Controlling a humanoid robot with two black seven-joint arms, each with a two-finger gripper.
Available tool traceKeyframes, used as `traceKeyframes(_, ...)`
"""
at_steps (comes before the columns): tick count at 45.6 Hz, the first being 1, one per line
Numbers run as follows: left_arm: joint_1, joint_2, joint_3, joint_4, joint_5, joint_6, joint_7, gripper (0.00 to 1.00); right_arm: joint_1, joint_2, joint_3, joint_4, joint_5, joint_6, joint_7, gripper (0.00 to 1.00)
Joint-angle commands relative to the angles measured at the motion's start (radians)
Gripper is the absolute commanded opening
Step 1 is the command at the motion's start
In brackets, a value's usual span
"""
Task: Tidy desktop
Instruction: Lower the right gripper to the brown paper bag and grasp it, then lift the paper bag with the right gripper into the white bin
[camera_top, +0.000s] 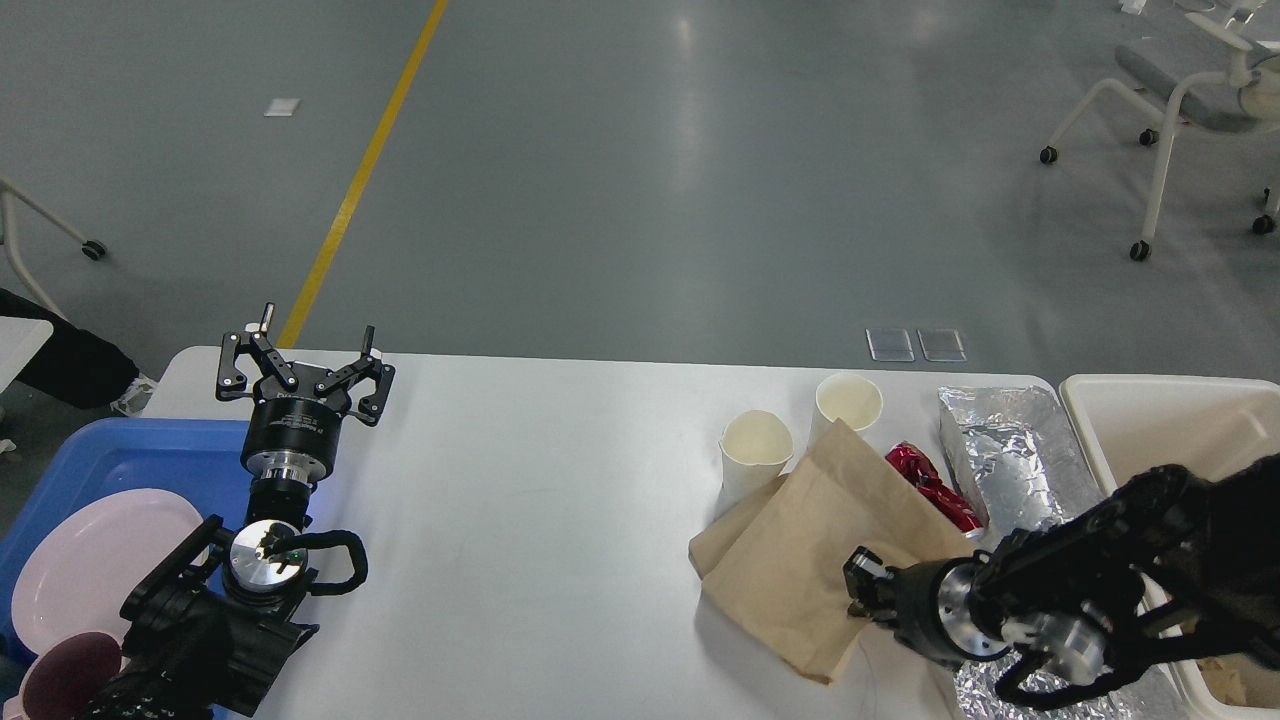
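The white desktop (520, 480) fills the lower middle of the head view. At its right end a brown paper bag (830, 530) is tilted up off the surface, and my right gripper (862, 588) is shut on its lower right edge. The bag leans against two white paper cups (755, 450) (848, 400) and partly covers a crushed red can (935, 488). Crumpled foil (1010, 450) lies to the right of the can. My left gripper (316, 328) stands open and empty over the far left corner.
A cream bin (1160, 410) stands past the desktop's right end, partly behind my right arm. A blue tray (130, 445) at the left holds a pink plate (90, 560) and a maroon bowl (65, 680). A wheeled chair (1180, 90) stands far right.
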Motion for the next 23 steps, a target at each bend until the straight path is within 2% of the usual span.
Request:
traceKeyframes(1,0.0,0.0,0.0,0.0,0.0,0.0,0.0,1.0,0.228,-0.016,-0.19,0.006,-0.066,0.196,-0.001,0.0)
traceKeyframes(9,0.0,0.0,0.0,0.0,0.0,0.0,0.0,1.0,0.618,-0.069,-0.346,0.004,-0.232,0.68,0.0,0.0)
traceKeyframes(13,0.0,0.0,0.0,0.0,0.0,0.0,0.0,1.0,0.765,-0.07,-0.353,-0.019,-0.31,0.844,0.0,0.0)
traceKeyframes(18,0.0,0.002,0.0,0.0,0.0,0.0,0.0,1.0,0.889,-0.014,-0.348,-0.043,-0.35,0.932,0.0,0.0)
traceKeyframes(23,0.0,0.0,0.0,0.0,0.0,0.0,0.0,1.0,0.946,0.059,-0.322,-0.066,-0.351,0.939,0.0,0.0)
